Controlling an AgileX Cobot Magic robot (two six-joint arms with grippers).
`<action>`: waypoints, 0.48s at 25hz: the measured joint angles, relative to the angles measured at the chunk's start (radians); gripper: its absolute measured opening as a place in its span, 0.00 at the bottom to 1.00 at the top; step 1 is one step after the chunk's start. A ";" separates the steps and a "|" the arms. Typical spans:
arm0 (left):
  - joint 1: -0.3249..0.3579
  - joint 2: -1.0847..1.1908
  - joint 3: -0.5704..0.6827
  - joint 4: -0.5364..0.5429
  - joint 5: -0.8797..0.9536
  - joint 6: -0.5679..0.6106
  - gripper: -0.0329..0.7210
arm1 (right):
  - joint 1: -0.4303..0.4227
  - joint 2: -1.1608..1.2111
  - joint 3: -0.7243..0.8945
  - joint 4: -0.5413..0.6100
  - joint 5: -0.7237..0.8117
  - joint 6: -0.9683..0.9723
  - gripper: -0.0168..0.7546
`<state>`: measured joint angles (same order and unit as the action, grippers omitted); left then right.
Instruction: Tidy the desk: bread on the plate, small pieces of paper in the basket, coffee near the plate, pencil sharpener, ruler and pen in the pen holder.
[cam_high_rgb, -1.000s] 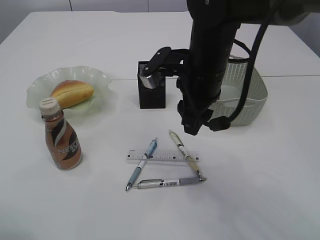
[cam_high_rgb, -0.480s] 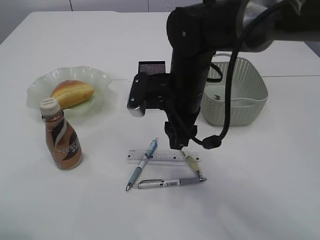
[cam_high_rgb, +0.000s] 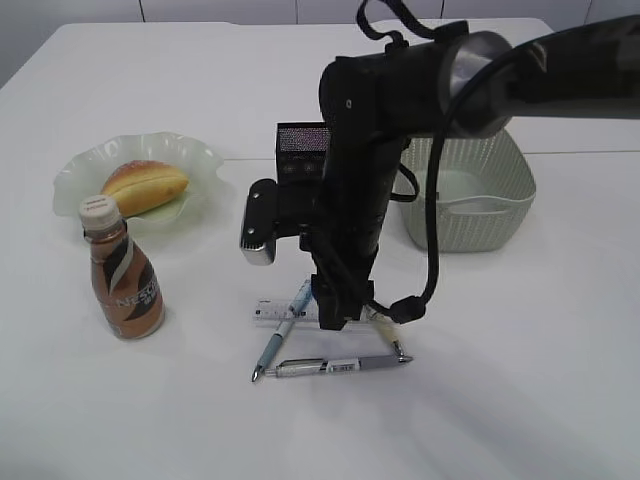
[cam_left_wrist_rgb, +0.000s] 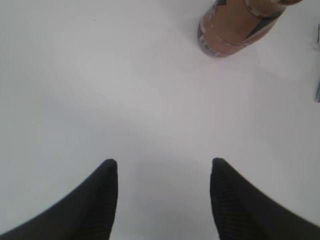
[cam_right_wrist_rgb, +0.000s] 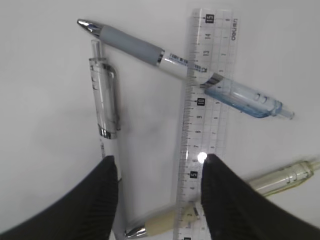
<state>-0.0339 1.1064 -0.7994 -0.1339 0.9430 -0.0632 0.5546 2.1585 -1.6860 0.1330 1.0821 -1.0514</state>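
**Right gripper hanging over the pens and ruler**

The right gripper (cam_right_wrist_rgb: 159, 200) is hovering low over the ruler (cam_right_wrist_rgb: 206, 115) with its jaws spread, pinching nothing. The ruler is lying flat on the desk (cam_high_rgb: 520, 380), and a blue pen (cam_right_wrist_rgb: 190, 67) is lying across it. A clear pen (cam_right_wrist_rgb: 105, 100) is running beside the left finger, its lower end cut off by it. A cream pen (cam_right_wrist_rgb: 270, 182) is crossing under the ruler, partly hidden by the right finger.

The arm is blocking the lower part of the pen holder (cam_high_rgb: 302, 150) and the basket's (cam_high_rgb: 480, 210) near left side. The bread (cam_high_rgb: 145, 186) is sitting on the plate (cam_high_rgb: 90, 165), the coffee (cam_high_rgb: 122, 285) just in front.

The left gripper (cam_left_wrist_rgb: 164, 167) is standing spread over bare desk, empty; only the bottle's base is showing there.
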 joint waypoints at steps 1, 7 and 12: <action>0.000 0.000 0.000 0.000 0.000 0.000 0.62 | 0.000 0.008 0.000 0.002 -0.002 0.000 0.54; 0.000 0.000 0.000 0.000 -0.016 0.000 0.62 | 0.000 0.055 -0.032 0.002 -0.046 0.002 0.57; 0.000 0.000 0.000 0.000 -0.048 0.000 0.62 | 0.000 0.072 -0.059 0.009 -0.058 0.006 0.57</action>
<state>-0.0339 1.1064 -0.7994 -0.1339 0.8946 -0.0632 0.5546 2.2306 -1.7454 0.1418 1.0237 -1.0450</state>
